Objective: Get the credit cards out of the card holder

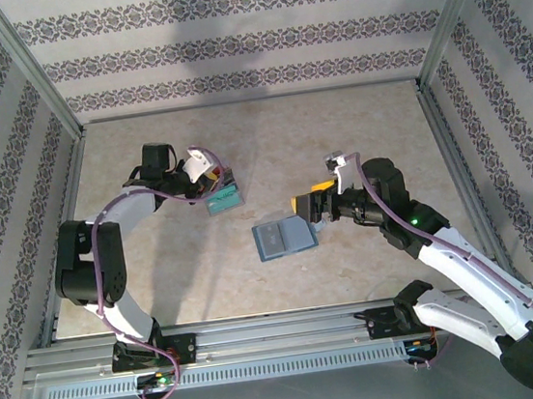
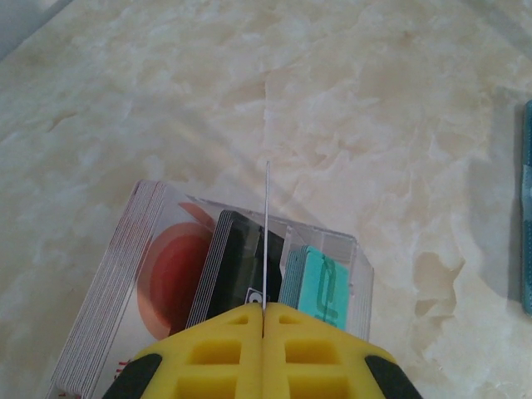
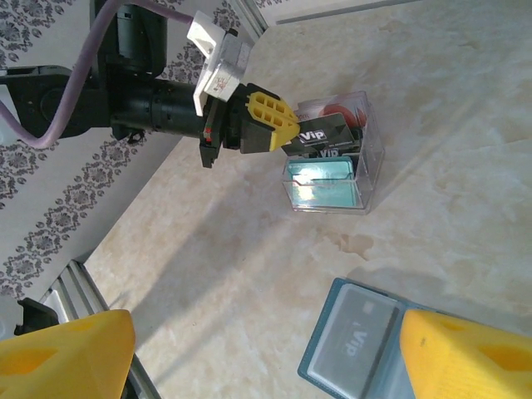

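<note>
1. The right gripper [image 3: 266, 359] hung with its yellow fingers [image 3: 66, 357] spread wide and pinching nothing, just over the right edge of the card holder [image 1: 284, 238].
2. That holder lay open and flat near the middle of the table [image 1: 355, 130], slightly toward the near edge, with a grey card [image 3: 353, 337] in one pocket.
3. The left gripper [image 2: 263, 309] was pressed together on a thin credit card [image 2: 266, 224], held upright.
4. Beneath it, left of the table's middle, a clear box [image 2: 362, 266] held a red-circled card [image 2: 170, 266], a black card [image 2: 241, 258] and a teal card [image 2: 324, 287].

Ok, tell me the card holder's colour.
The card holder is blue-grey, clearest in the top external view.
</note>
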Controlling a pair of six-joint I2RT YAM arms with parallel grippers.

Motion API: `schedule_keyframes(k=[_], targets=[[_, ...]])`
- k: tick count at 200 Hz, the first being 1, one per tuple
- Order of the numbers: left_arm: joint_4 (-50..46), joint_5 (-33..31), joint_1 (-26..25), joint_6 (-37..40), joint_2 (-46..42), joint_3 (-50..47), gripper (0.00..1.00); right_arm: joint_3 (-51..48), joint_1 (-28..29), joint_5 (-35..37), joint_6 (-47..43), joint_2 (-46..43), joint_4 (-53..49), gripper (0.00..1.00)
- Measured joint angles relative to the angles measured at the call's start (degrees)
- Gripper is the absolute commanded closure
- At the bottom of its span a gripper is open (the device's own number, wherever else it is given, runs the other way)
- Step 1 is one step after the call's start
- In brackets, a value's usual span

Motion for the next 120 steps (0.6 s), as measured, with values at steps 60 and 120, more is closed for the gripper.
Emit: schedule_keyframes(k=[60, 120], targets=[[-1.46, 0.09, 0.37, 1.22, 3.39, 2.95, 1.00, -0.04, 0.00, 0.02, 0.13, -0.11, 0.11, 0.08], [-2.97, 0.02, 0.35, 2.08, 4.20, 4.39, 1.00, -2.64, -0.37, 2.60, 0.74, -5.03, 1.55, 0.02]])
